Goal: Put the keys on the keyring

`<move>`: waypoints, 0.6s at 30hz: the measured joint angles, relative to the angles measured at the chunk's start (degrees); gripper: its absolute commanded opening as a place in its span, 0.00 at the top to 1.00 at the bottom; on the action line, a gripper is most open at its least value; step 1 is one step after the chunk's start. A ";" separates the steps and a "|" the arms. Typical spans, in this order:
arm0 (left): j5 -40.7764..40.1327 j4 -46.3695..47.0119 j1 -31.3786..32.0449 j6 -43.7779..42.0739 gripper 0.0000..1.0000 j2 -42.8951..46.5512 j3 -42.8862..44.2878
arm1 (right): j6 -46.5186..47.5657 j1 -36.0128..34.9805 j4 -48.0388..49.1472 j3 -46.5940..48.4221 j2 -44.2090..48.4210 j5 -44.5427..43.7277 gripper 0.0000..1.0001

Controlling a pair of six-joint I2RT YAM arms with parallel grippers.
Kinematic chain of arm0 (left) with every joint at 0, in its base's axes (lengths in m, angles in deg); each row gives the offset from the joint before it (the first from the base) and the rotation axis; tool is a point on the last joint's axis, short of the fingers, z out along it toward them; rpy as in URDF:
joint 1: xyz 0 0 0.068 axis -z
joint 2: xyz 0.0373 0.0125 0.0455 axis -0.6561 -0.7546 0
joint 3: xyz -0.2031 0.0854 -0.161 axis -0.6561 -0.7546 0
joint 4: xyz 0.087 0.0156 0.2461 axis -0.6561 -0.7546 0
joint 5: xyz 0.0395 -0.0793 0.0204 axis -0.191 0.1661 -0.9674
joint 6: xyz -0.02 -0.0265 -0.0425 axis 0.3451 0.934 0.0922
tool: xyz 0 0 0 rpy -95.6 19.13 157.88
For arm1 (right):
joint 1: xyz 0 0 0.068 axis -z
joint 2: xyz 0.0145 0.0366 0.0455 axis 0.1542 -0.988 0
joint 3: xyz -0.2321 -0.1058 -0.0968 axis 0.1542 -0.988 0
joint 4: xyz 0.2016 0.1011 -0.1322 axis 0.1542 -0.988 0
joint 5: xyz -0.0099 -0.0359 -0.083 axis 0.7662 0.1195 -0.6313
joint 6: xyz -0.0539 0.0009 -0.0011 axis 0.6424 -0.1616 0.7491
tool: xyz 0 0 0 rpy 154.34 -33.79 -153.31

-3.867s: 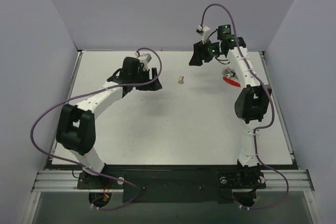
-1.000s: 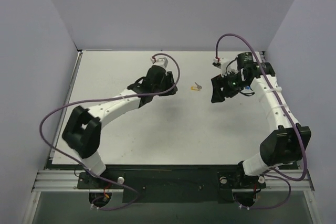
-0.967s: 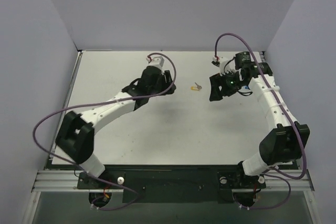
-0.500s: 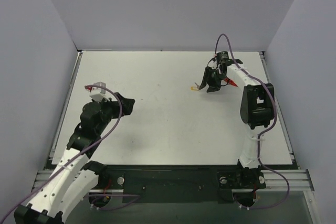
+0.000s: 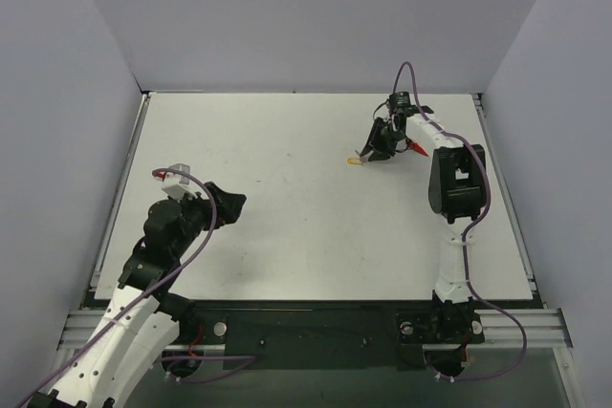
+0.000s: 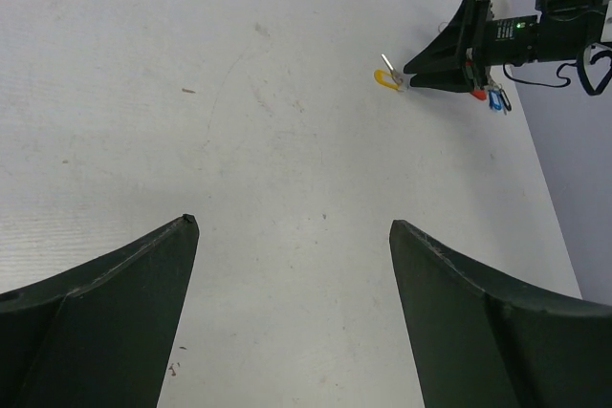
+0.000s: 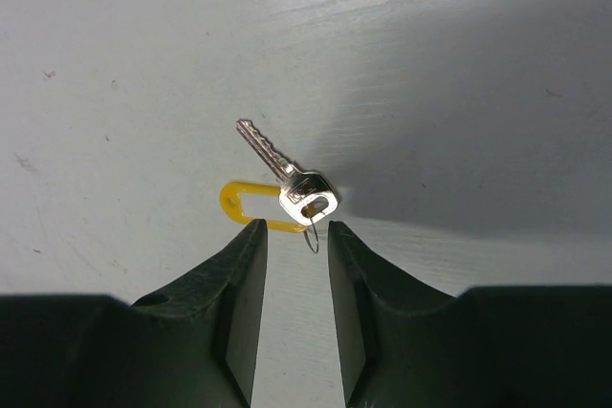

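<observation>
While only one arm is at work here, the overhead view has the left gripper [image 5: 228, 205] held high over the left-middle of the table [image 5: 287, 236], well apart from everything. The right gripper [image 5: 368, 152] reaches to the far right and tips down at the yellow key [image 5: 356, 161], which lies on the table just at its fingertips. A red key head [image 5: 418, 148] lies just behind that wrist. From the left wrist, the left jaws are spread wide with nothing between them. This pose seems meant to keep them clear and give the camera a line across the bare surface to the yellow key [image 6: 386, 78]. The right gripper is beside that key, with the red head and a blue piece [image 6: 495, 102] close behind it; whether the keyring lies among them is too small to tell. The right wrist view explains the low, close pose. The key lies flat, silver blade pointing away and yellow tag alongside, and a thin wire loop [image 7: 313, 234] at its head reaches into the narrow gap between the two fingers [image 7: 239, 274]. The right jaws stand close together but not closed, and neither finger visibly pinches loop or key. I judge the gripper is lining up on the head end, since so flat a thing offers little else to grip.
</observation>
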 measured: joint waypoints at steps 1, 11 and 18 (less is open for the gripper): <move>0.13 -0.09 0.00 0.00 0.08 -0.46 0.00 | -0.20 0.00 0.02 0.00 -0.24 -0.02 0.73; 1.09 -1.03 -0.02 0.02 0.09 -1.36 0.00 | -1.25 0.00 0.04 0.00 -0.90 -0.02 0.79; 1.11 -1.27 -0.02 0.26 0.09 -0.02 0.00 | -1.88 0.02 0.09 -0.07 -1.95 0.37 0.82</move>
